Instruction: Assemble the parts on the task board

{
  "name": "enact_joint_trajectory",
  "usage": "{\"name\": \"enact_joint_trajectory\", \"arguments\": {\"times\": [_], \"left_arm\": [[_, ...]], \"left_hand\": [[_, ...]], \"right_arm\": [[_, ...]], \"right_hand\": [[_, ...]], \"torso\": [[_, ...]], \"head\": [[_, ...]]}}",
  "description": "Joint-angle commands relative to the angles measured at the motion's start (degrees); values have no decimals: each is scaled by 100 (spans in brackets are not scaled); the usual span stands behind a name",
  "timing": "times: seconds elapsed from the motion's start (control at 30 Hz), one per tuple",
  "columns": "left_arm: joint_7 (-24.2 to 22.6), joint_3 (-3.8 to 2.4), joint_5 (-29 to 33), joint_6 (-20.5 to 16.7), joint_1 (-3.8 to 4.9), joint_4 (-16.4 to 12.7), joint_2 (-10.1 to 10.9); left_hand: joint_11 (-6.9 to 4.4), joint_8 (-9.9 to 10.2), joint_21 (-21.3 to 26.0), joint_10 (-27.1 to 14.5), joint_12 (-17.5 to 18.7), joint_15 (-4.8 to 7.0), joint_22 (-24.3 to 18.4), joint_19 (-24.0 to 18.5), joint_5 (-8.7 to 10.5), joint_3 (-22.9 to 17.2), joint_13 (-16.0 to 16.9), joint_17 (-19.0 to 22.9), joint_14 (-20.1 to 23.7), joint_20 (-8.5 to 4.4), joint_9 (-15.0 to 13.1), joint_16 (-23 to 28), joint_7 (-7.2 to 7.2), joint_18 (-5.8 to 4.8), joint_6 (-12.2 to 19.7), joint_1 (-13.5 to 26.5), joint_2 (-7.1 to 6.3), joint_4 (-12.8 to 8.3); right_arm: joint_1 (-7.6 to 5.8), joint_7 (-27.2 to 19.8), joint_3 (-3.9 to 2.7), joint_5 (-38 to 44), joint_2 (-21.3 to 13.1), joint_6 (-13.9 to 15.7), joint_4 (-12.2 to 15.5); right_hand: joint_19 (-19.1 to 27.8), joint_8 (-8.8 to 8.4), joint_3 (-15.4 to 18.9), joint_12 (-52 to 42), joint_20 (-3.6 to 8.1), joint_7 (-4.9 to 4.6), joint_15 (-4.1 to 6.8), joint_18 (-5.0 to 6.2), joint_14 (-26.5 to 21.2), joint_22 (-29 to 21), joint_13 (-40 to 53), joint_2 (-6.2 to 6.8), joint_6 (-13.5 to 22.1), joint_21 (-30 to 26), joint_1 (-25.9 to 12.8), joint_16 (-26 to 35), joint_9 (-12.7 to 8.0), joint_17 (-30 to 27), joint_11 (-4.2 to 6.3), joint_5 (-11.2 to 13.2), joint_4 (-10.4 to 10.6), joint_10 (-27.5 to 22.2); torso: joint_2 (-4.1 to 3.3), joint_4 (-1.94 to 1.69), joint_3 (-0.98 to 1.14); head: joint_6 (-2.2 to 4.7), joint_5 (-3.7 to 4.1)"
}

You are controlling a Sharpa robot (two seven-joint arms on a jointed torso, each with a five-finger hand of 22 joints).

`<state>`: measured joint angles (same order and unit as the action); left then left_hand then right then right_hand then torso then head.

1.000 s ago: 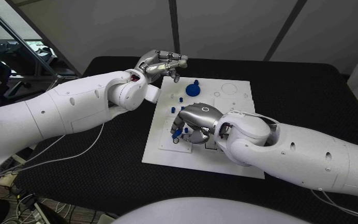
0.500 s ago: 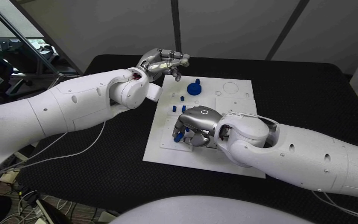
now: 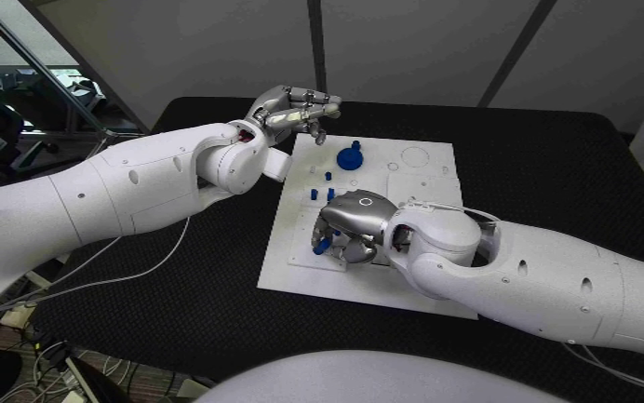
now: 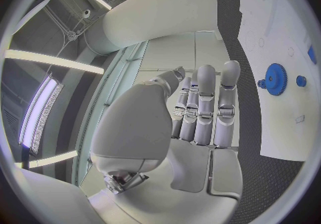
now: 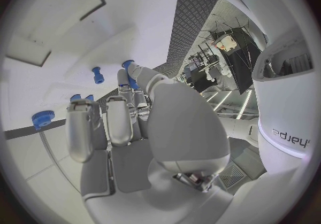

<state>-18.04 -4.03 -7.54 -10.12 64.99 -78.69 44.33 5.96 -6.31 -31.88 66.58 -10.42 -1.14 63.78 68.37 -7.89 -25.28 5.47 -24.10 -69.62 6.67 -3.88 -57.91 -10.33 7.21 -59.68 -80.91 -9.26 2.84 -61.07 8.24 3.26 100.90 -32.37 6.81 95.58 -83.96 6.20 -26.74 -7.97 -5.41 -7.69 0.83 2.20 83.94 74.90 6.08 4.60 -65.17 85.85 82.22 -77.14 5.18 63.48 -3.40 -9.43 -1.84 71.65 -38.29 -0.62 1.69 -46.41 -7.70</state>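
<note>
Right hand (image 3: 352,226) low over near-middle of task board (image 3: 416,293), fingers curled down onto a small blue part (image 3: 322,246) at the fingertips; wrist view: thumb and a finger pinching blue part (image 5: 129,77), other fingers (image 5: 80,128) curled. Cannot tell whether part already seated in the board. Just beyond that hand: a few short blue pegs (image 3: 322,194) upright on the board, w/ one more peg (image 3: 327,176) a bit farther. Past those, blue gear w/ knob (image 3: 349,159), well apart from right hand, close beside left hand. Left hand (image 3: 288,112) farthest back, raised above far-left corner of board, fingers together and bent downward, holding nothing visible; wrist view: fingers (image 4: 204,103) side by side, nothing between them, gear (image 4: 275,78) and small blue peg (image 4: 301,80) on white board off to the side of the fingertips. Black desk (image 3: 161,301) under board all round.
</note>
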Motion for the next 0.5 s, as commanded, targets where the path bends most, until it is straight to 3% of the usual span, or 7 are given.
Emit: {"name": "enact_joint_trajectory", "arguments": {"times": [0.03,0.3,0.5], "left_arm": [[-21,-5,22,56,11,-7,-6],[-19,-5,22,58,12,-8,-20],[-17,-5,22,63,13,12,-42]], "left_hand": [[-8,15,11,-51,-20,4,-9,-20,33,11,5,7,41,4,1,26,2,296,32,3,66,-14],[-8,15,11,-51,-20,4,-9,-20,33,11,5,7,41,4,1,26,2,296,32,3,66,-14],[-8,15,11,-51,-20,4,-9,-20,33,11,5,7,41,4,1,26,2,296,32,3,66,-14]], "right_arm": [[3,112,13,216,21,-131,8],[3,146,56,262,92,-117,-11],[3,102,74,232,136,-102,-52]], "right_hand": [[-271,24,-16,33,16,-27,5,-87,175,1124,4,16,-23,-13,-65,-20,6,-9,-25,31,18,32],[-243,-61,44,145,-2,-56,-19,-77,167,1097,10,85,88,-47,-241,-12,-17,-43,-56,55,75,-53],[-103,-276,113,390,-79,-148,-121,-24,138,943,-57,241,508,-228,-477,28,-114,-137,-177,-54,172,-420]], "torso": [[-3,-3,-3],[7,-8,-3],[19,6,-2]], "head": [[11,4],[10,11],[6,-10]]}}
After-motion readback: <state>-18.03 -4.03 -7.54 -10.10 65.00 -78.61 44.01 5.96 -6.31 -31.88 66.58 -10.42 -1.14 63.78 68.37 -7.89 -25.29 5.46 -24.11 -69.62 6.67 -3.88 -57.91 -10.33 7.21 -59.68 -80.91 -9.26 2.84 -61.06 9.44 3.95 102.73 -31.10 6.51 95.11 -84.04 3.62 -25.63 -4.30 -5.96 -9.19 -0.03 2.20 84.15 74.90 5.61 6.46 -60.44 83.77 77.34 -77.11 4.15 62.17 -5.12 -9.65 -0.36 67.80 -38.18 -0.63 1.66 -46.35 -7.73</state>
